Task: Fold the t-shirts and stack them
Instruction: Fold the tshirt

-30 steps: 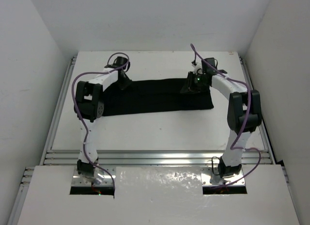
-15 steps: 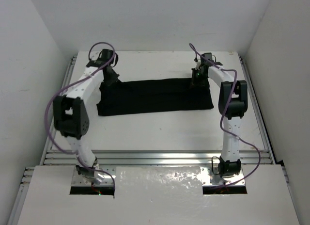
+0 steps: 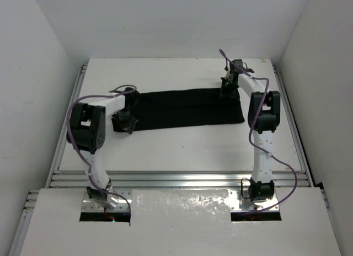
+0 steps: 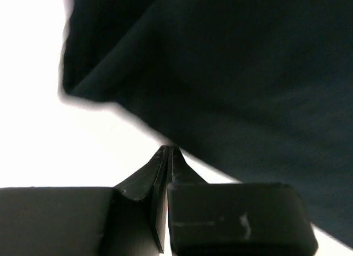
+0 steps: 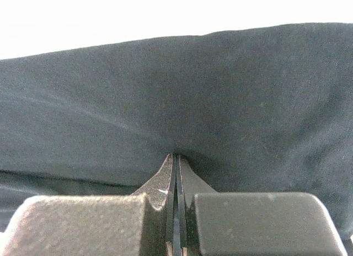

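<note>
Overhead view: the t-shirt (image 3: 187,107), plain black, is seen folded into a long narrow band laid crosswise on the far half of the white desk (image 3: 182,148), its long edges running left to right. The right end is laid flat and squared off. The left end is laid mostly flat, in line with the band. The left arm (image 3: 105,104) is bent low over the desk, and the left jaws are placed at that end. Left wrist view: the left jaws are noted pressed together, no gap at the tips, which meet the hem of the t-shirt (image 4: 231,74). No cloth is taken to be nipped there, and the fabric is blurred. A folded corner of the fabric is seen at the upper left of that view, with bare bright desk beside and below it. The right arm (image 3: 263,110) is reached far forward, and the right jaws are set at the far edge of the band, near its right end. Right wrist view: the right jaws are closed and clamped on the t-shirt (image 5: 182,85). The cloth is puckered into a dimple just at the tips, and soft creases are spread from it. Grooved metal rails (image 3: 182,179) are fixed along the near edge of the desk, between it and the arm bases. White walls (image 3: 165,24) are set around the desk on three sides.
</note>
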